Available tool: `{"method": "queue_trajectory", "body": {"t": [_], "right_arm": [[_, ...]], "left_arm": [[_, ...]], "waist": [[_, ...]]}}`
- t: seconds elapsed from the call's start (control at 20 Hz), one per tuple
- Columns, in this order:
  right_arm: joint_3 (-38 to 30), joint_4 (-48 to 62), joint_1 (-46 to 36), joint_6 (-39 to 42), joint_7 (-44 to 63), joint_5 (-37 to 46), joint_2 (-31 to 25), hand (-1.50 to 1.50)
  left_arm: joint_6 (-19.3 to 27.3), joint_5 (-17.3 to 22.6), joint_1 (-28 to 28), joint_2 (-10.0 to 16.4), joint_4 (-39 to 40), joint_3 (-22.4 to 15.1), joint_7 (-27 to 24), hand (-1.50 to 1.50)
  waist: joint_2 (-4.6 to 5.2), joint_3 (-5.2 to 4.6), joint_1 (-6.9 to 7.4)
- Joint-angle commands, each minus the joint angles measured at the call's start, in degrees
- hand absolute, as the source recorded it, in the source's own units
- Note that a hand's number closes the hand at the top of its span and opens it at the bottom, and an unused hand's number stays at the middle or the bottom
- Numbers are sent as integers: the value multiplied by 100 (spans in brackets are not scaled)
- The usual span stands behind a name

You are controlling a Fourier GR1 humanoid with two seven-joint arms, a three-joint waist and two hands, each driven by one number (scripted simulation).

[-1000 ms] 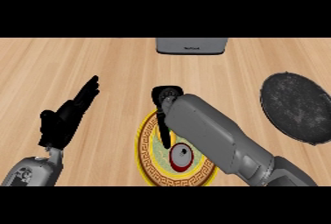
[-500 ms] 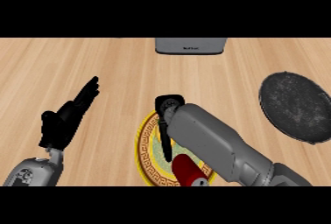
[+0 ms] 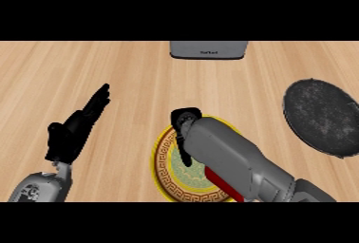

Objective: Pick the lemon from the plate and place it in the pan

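Fingers (image 3: 99,98) of the left hand (image 3: 67,137) stand straight and open at the counter's (image 3: 126,71) left. Right hand (image 3: 186,119) hangs over the plate (image 3: 162,163), hiding the lemon; its grip and the lemon's axis cannot be told.

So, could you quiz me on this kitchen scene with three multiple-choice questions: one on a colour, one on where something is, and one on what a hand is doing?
1. What colour is the rim of the plate?
A) blue B) gold C) plain white

2. Where is the pan?
A) at the far right of the counter B) on the plate C) at the front left corner

3. How is the left hand?
A) curled round a lemon B) open, holding nothing C) pressed flat on the pan

Answers:
1 B, a gold patterned band rings the plate.
2 A, the pan lies by the right edge, apart from the plate.
3 B, its fingers are straight and nothing is in it.
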Motion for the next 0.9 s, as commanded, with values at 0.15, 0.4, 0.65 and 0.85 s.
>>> {"method": "queue_trajectory", "body": {"t": [0.15,0.4,0.65,0.85], "right_arm": [[457,-123,368,120,-117,-131,36,150],[500,80,462,4,-575,169,35,150],[377,-212,180,-619,-375,208,36,150],[60,-1807,432,-589,-84,692,-533,150]], "left_arm": [[-129,9,-6,69,-466,157,397,0],[-309,-4,-206,25,70,322,121,0],[-57,-334,11,-306,-236,89,205,0],[-286,-102,46,-90,-52,399,250,0]], "waist": [[20,0,39],[30,-1,3],[22,0,47],[-63,2,-234]]}}
